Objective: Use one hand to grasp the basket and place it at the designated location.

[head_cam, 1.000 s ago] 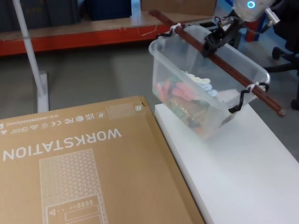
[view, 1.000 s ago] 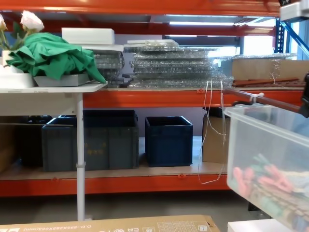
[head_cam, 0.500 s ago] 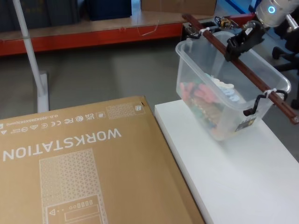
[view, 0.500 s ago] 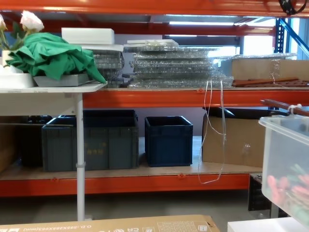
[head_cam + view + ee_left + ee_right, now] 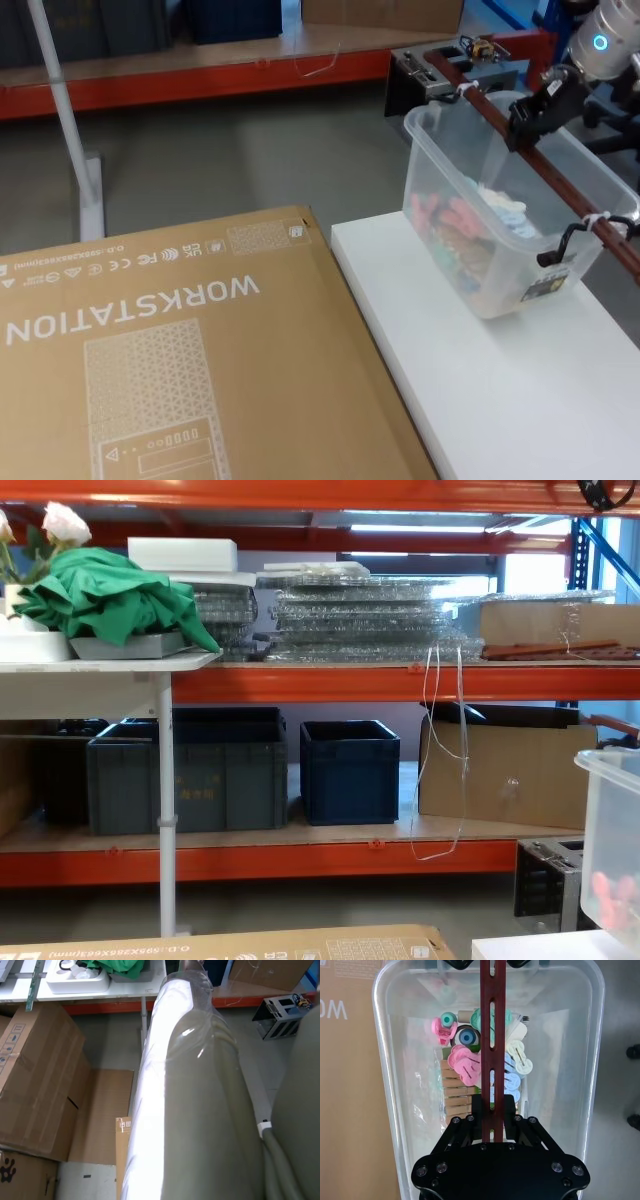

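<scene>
The clear plastic basket [image 5: 505, 235] hangs tilted over the far right part of the white table [image 5: 480, 390], with pastel clips and wooden pegs piled inside. My right gripper [image 5: 535, 115] is shut on its thin reddish-brown bar handle [image 5: 560, 190], near the bar's middle. In the right wrist view the black gripper [image 5: 492, 1115] clamps the slotted handle [image 5: 492, 1035] above the basket [image 5: 395, 1085] and its clips. The chest view catches one corner of the basket [image 5: 612, 830] at the right edge. The left arm stays parked, its sleeve [image 5: 190, 1105] covering the left wrist view.
A large cardboard box [image 5: 150, 370] printed WORKSTATION lies left of the white table. A grey metal unit [image 5: 440, 65] stands on the floor behind the basket. A white pole [image 5: 65, 120] rises at the left. Orange shelving with dark blue crates [image 5: 345, 770] lines the back.
My right gripper has carried the basket to the right, further over the table's right side. In the chest view the basket has slid almost out at the right edge.
</scene>
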`<act>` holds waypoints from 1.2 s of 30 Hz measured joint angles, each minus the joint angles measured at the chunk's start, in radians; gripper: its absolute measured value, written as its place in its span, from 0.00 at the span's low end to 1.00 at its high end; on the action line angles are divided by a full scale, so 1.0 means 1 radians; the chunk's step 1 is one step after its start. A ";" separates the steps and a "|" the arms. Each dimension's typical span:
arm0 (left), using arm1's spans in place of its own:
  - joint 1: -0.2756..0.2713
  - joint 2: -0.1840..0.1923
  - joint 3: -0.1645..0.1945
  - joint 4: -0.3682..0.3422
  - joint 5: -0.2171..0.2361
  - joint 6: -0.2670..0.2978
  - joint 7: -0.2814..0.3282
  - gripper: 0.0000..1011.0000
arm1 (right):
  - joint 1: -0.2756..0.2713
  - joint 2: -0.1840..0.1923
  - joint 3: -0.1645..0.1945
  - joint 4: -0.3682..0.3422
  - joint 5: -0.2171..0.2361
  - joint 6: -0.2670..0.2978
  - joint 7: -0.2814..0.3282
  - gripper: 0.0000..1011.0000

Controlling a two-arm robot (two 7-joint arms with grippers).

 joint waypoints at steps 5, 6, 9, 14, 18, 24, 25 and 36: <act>0.000 0.000 0.001 0.000 0.000 0.000 0.000 0.00 | -0.012 0.000 0.007 0.017 -0.005 0.004 0.005 0.23; 0.000 0.000 0.000 0.000 0.000 0.000 0.000 0.00 | -0.013 -0.001 0.008 0.020 -0.006 0.004 0.006 0.23; 0.000 0.000 0.000 0.000 0.000 0.000 0.000 0.00 | -0.018 -0.004 0.011 0.034 -0.009 0.004 0.007 0.23; 0.000 0.000 0.001 0.000 0.000 0.000 0.000 0.00 | -0.025 -0.011 0.015 0.051 -0.012 0.004 0.010 0.23; 0.000 0.000 0.000 0.000 0.000 0.000 0.000 0.00 | -0.030 -0.016 0.020 0.061 -0.015 0.004 0.011 0.23; 0.000 0.000 0.000 0.000 0.000 0.000 0.000 0.00 | -0.034 -0.026 0.023 0.077 -0.018 -0.001 0.012 0.23; 0.000 0.000 0.000 0.000 0.000 0.000 0.000 0.00 | -0.034 -0.027 0.024 0.077 -0.019 -0.001 0.013 0.23; 0.000 0.000 0.000 0.000 0.000 0.000 0.000 0.00 | -0.058 -0.041 0.025 0.099 -0.022 -0.035 0.008 0.23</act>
